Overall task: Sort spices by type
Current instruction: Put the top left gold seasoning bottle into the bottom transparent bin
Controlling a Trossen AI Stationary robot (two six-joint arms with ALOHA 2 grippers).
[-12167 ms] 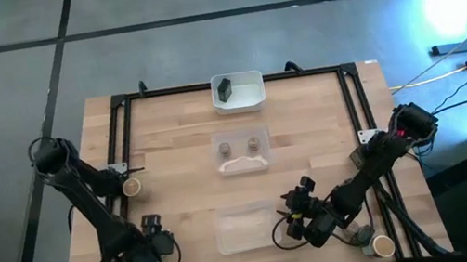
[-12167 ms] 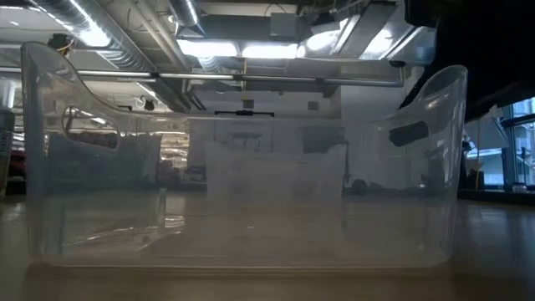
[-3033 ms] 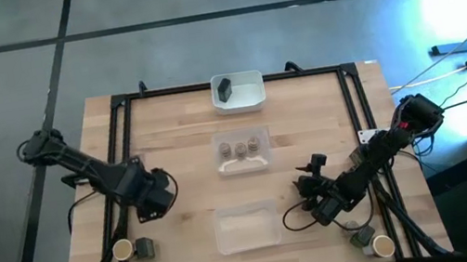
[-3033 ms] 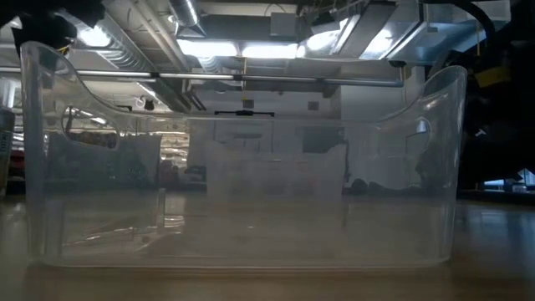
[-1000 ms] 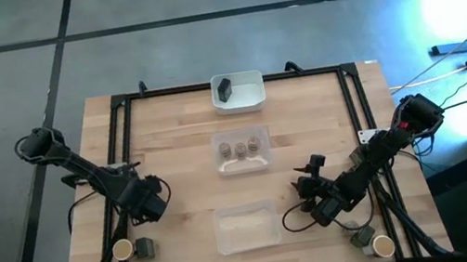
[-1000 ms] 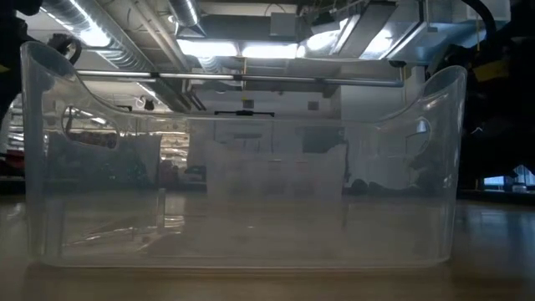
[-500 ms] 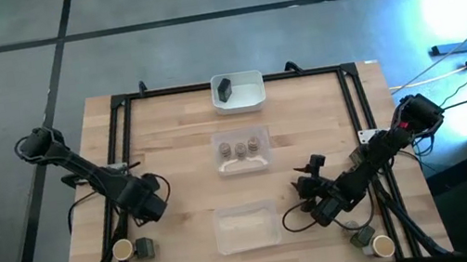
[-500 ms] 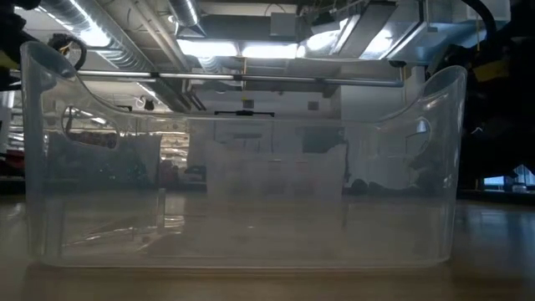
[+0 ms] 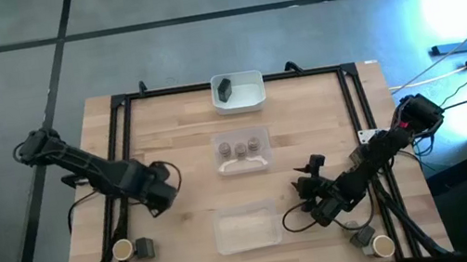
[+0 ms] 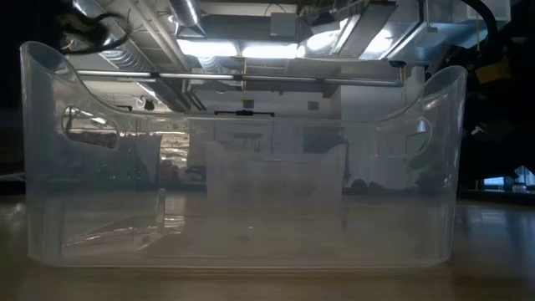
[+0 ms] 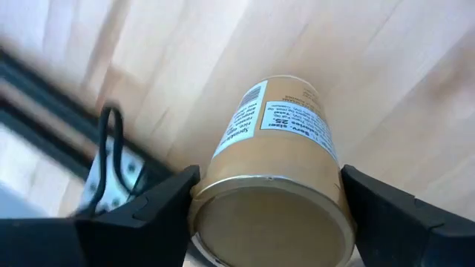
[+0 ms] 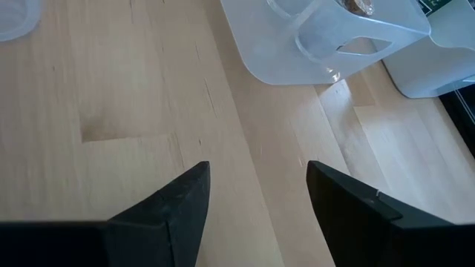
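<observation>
The left gripper (image 11: pixel 267 215) is clamping a round tan jar (image 11: pixel 273 178) between its dark fingers (image 11: pixel 148 211), hanging over bare wood left of the clear tray (image 9: pixel 242 151); the jar's white paper label is carrying a barcode and small print too fine to read. The right gripper (image 12: pixel 256 189) is holding its fingers apart, empty, near that tray's right. Inside the tray three small round jars (image 9: pixel 241 149) are sitting. Beyond it, a white tray (image 9: pixel 252 100) is holding one dark blocky container (image 9: pixel 224 90).
</observation>
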